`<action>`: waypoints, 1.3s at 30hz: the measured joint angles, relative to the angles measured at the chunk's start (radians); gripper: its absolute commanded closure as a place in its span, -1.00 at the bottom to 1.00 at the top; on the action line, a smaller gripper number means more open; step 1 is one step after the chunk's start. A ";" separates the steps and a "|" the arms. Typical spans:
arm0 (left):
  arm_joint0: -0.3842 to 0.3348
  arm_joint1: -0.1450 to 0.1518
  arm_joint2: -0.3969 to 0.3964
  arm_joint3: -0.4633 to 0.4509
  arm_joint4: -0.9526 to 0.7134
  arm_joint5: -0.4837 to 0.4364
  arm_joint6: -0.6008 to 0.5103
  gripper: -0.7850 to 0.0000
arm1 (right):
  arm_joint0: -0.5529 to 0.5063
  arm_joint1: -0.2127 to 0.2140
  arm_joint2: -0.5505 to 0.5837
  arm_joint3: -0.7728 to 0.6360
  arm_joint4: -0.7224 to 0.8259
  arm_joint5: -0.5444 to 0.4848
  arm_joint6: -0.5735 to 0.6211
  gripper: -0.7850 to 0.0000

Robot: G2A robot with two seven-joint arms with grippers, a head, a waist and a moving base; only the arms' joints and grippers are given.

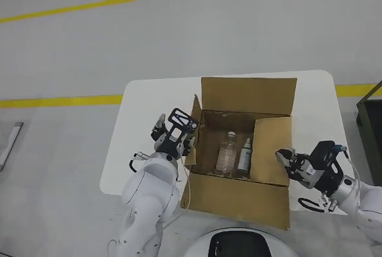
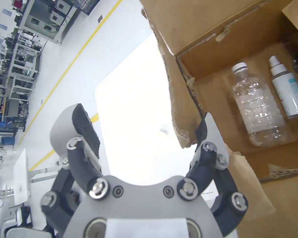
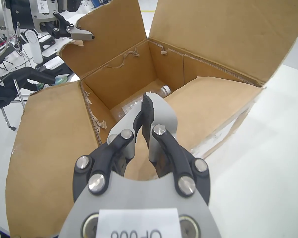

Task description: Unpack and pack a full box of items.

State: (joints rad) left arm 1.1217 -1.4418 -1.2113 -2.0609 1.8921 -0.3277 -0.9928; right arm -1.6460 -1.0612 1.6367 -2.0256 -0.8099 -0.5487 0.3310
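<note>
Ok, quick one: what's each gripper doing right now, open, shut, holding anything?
Left gripper: open, at the edge of a box flap, gripping nothing.
Right gripper: shut, nothing visible between its fingers.

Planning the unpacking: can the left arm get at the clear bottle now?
Probably yes: the left gripper is open at the top edge of the left flap, and the clear bottle lies uncovered inside the box.
</note>
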 measured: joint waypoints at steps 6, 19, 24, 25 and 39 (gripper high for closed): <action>0.012 0.007 -0.048 0.049 0.019 -0.009 0.037 -1.00 | -0.005 0.000 -0.006 0.002 -0.006 0.009 0.001 1.00; 0.042 0.015 -0.081 0.109 0.086 -0.010 0.063 -1.00 | -0.023 0.002 -0.004 -0.002 -0.011 0.017 -0.001 1.00; 0.048 0.017 -0.076 0.108 0.107 -0.014 0.072 -1.00 | -0.024 0.002 -0.002 -0.006 0.006 0.024 -0.012 1.00; 0.047 0.017 -0.075 0.102 0.108 -0.010 0.074 -1.00 | -0.024 0.002 0.000 -0.007 0.016 0.027 -0.019 1.00; -0.030 -0.009 0.024 -0.123 -0.100 0.049 0.097 -1.00 | -0.059 -0.007 0.100 0.029 0.238 0.137 -0.115 1.00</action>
State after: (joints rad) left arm 1.0920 -1.4504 -1.1875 -2.1836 1.7918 -0.2790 -0.8959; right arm -1.7046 -1.0686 1.7368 -1.9966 -0.5723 -0.4118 0.2158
